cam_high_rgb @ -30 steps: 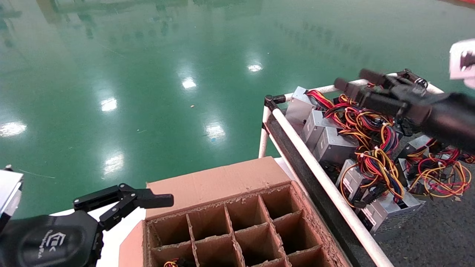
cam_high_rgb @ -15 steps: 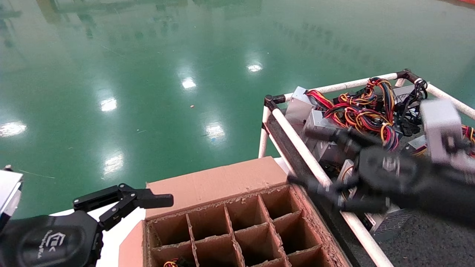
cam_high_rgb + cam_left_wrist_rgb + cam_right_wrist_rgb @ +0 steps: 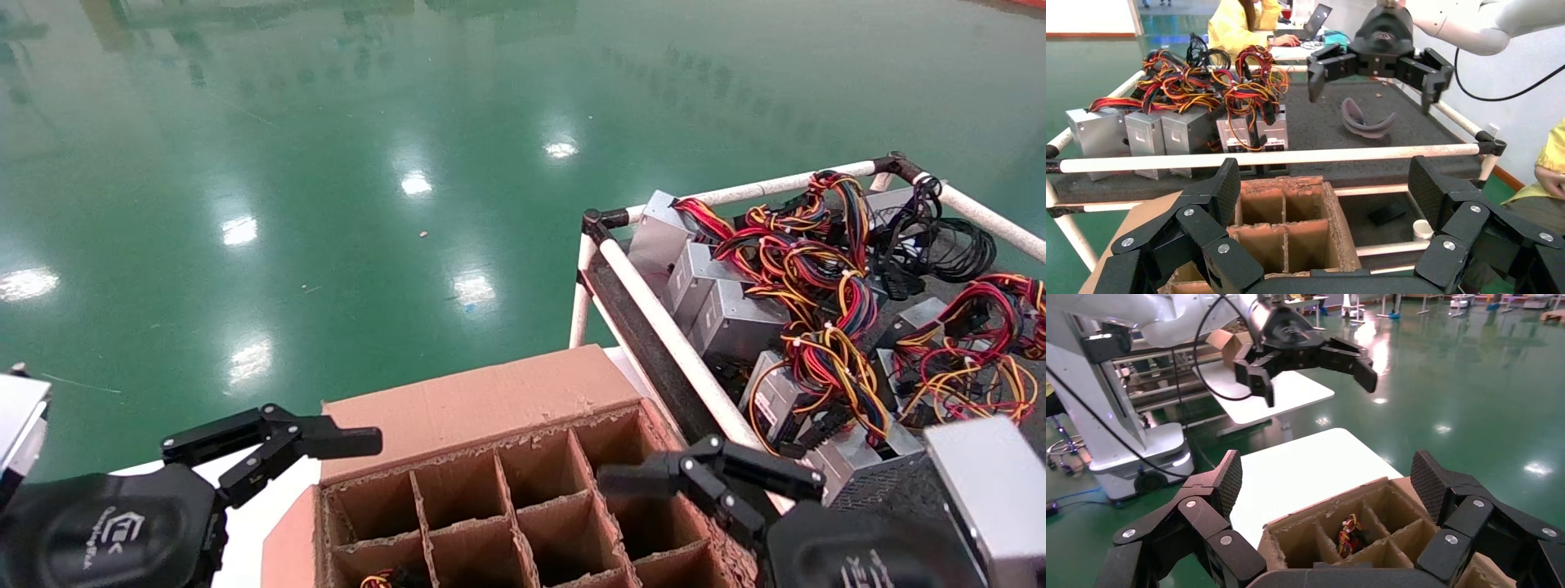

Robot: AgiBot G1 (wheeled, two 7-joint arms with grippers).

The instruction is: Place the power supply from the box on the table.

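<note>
Cardboard box: right gripper open, empty above; move left and turn down to reach wired cell. Left gripper open, idle.

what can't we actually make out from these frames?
- Head view: the box is cut off by the bottom edge; only wire tips show in one cell.
- Right wrist view: that cell shows coloured wires; the dividers hide any unit body.
- Head view: the right hand, open, hides part of the box's right edge.
- The left hand sits parked, open.
</note>
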